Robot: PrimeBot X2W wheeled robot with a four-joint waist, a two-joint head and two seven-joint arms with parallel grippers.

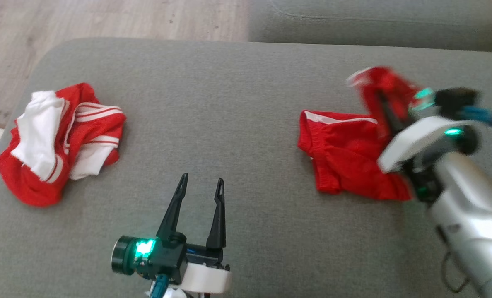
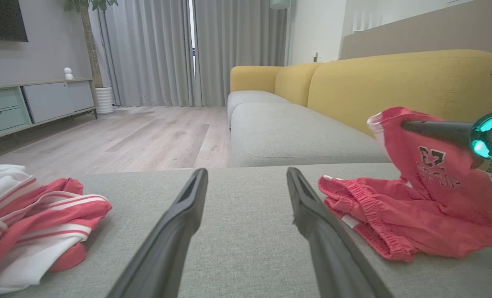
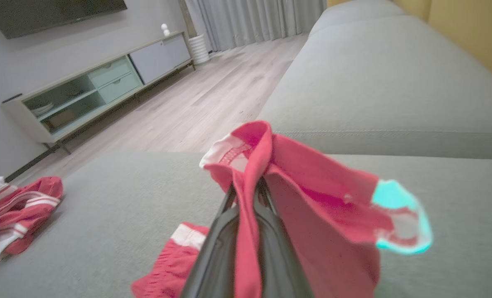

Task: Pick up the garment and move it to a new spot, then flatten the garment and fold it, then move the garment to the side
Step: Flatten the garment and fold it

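Black and long, the two fingers of the left gripper (image 1: pixel 202 179) sit by the near edge of the big grey cloth seat cushion (image 1: pixel 237 103), about the middle. They are spread apart and hold nothing. That arm is low, with its fingers pointing at the far edge.

A bit farther, by the right edge, lie the soft red shorts (image 1: pixel 345 157) with a thin white stripe. Their low part rests on the cushion. Their top part is up in the air, pinched tight between the fingers of the right gripper (image 3: pixel 248 188). The silver right arm comes up from the near right corner and slants in over the shorts. It looks blurry in the head view.

So I think the folding step is in hand. Next the gripper needs to lay the held part down over the rest of the shorts, then let go.

At the left edge lies a crumpled red and white striped bundle of clothes (image 1: pixel 59 140) — well apart from the shorts. Past the far edge is a light wooden floor (image 1: pixel 105 20).
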